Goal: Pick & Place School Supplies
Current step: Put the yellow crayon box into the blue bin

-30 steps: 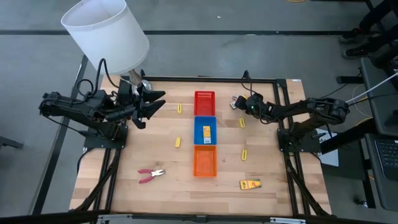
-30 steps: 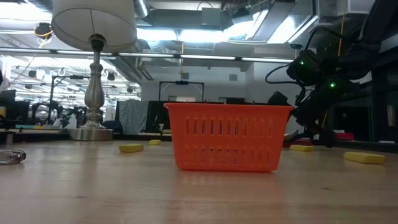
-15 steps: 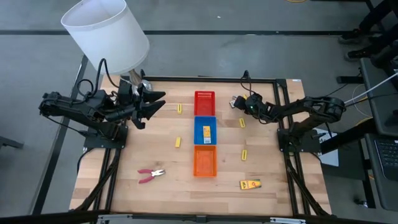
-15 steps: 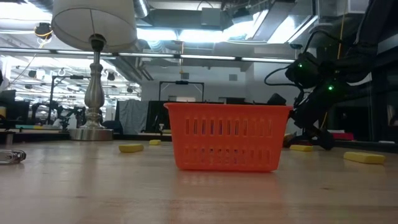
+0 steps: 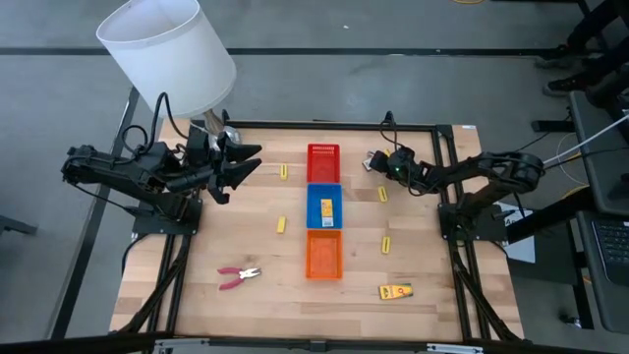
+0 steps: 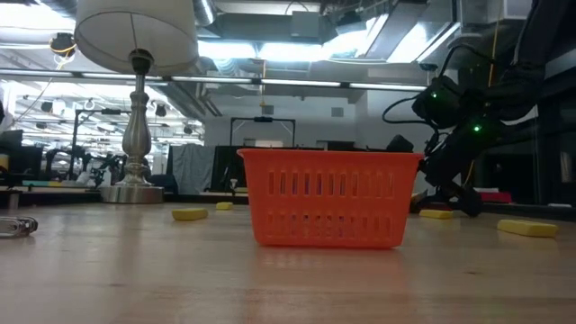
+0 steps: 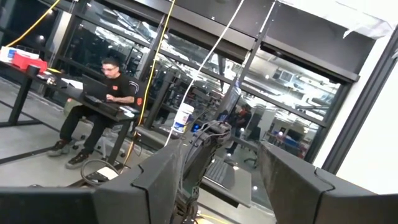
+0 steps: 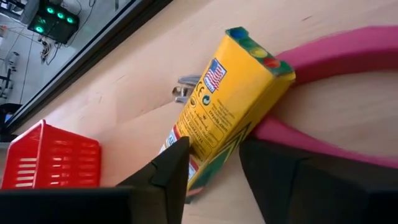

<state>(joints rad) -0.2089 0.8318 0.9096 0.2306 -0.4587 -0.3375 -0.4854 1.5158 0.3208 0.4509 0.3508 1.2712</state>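
Observation:
My right gripper (image 5: 373,160) is low over the table's far right part and open. In its wrist view its fingers (image 8: 171,165) stand on either side of the near end of a yellow packet (image 8: 227,99). The packet lies across the pink handles of a plier-like tool (image 8: 348,59). My left gripper (image 5: 243,162) is open and raised at the far left, beside the lamp. Loose on the wood lie yellow sticks (image 5: 280,225) (image 5: 386,244) (image 5: 383,194) (image 5: 284,171), a second packet (image 5: 396,291) and red-handled pliers (image 5: 239,276). A third packet (image 5: 326,207) sits in the blue tray. My right gripper has one finger on each side of the yellow packet's near end (image 8: 193,168), coming in low and slanting down along the packet. I cannot tell whether the fingers touch it. The packet rests on the table and on the pink handles.
Red tray (image 5: 323,152), blue tray (image 5: 313,208) and orange tray (image 5: 324,258) stand in a row down the table's middle. The white-shaded lamp (image 5: 167,54) stands at the far left corner. The left wrist view shows a person seated at a desk (image 7: 102,102) beyond the table.
My right arm has shifted a little at the far right. Nothing else has moved.

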